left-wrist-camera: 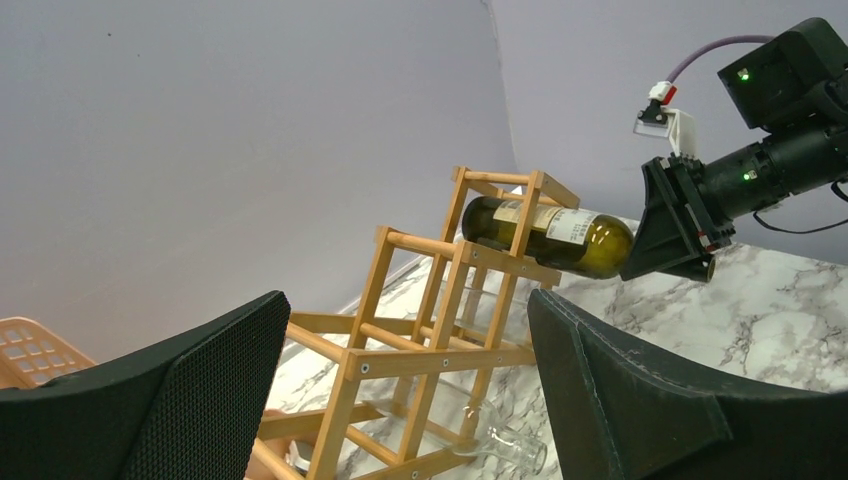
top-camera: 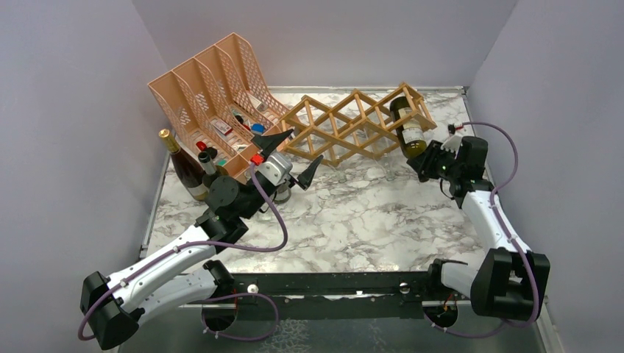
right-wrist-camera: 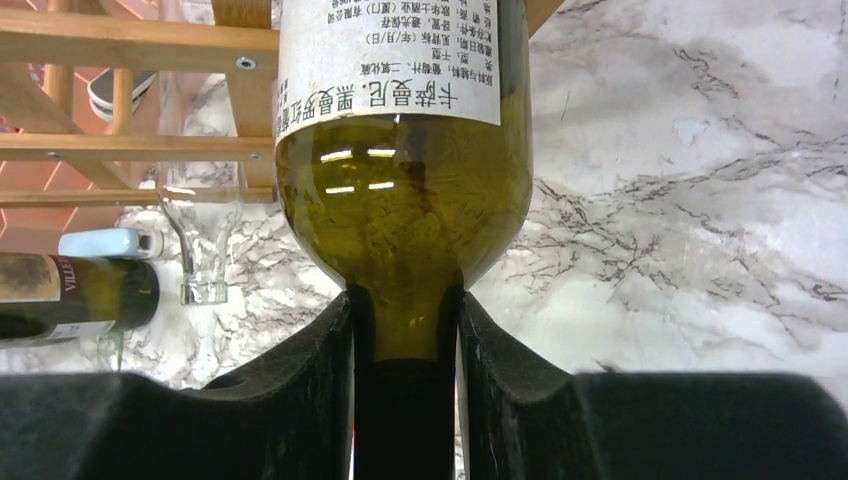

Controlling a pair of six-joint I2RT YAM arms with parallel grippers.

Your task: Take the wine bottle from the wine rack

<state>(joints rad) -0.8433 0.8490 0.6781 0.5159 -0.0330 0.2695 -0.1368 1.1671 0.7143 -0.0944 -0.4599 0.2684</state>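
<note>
The light wooden lattice wine rack stands at the back of the table. A green wine bottle with a pale label lies in its right end opening, neck toward my right arm. My right gripper is shut on the bottle's neck; the right wrist view shows the neck clamped between both pads and the rack behind. My left gripper is open and empty just in front of the rack's left end. The left wrist view shows the rack, the bottle and the right gripper.
A salmon-pink mesh file organiser with small items stands back left. A dark wine bottle stands beside it. A clear glass bottle lies in the rack's lower opening. Purple walls close in on three sides.
</note>
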